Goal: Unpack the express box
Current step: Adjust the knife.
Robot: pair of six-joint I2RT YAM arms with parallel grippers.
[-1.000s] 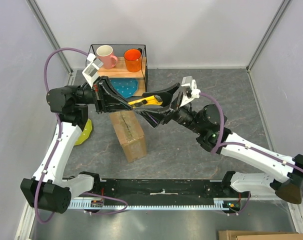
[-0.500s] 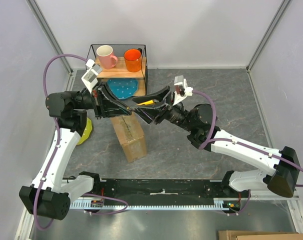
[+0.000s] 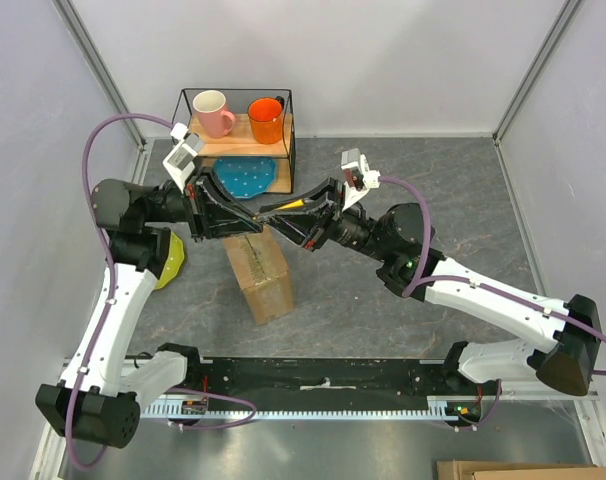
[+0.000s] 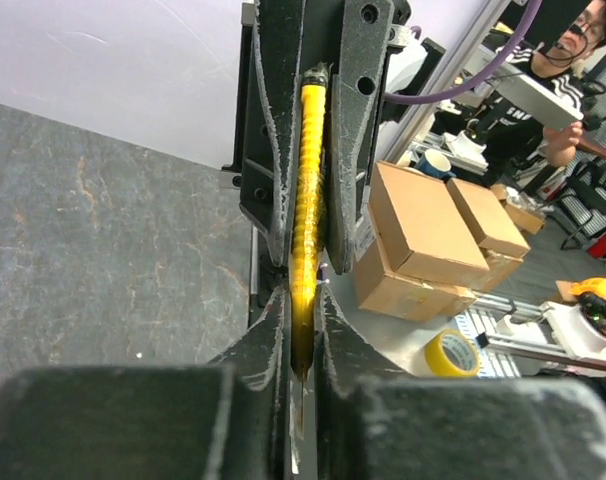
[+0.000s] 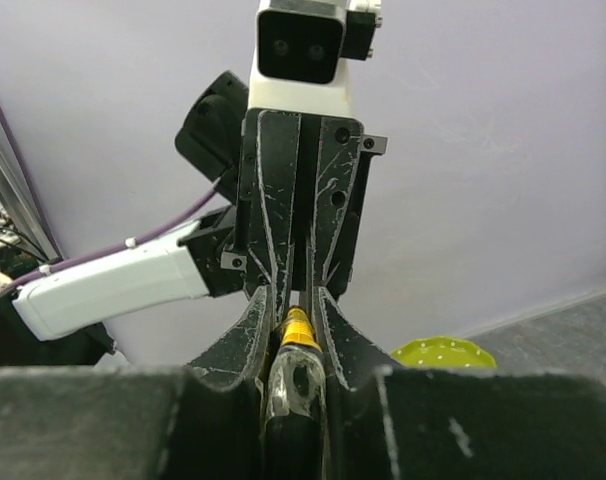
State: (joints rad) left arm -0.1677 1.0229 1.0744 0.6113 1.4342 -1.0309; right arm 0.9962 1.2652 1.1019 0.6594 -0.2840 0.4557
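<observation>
Meeting tip to tip in the middle of the top view, the left gripper [image 3: 255,211] and right gripper [image 3: 301,208] both hold one yellow knife [image 3: 286,205]. Each has its jaws narrow and pressed on it.

The box [image 3: 260,268] stands on the table just below them in the frame, its flaps not yet opened. Its long axis runs from upper left to lower right, and the knife lies nearly crosswise over its upper end. Both grippers hang over that end, the left one more squarely above it. A cut, as I judge it, calls for the blade to turn down and line up with the box's length.

Only the top view shows the box. The left wrist view shows the ribbed handle running between both sets of fingers; the right wrist view shows its own fingers close against the knife's dark end.
</observation>
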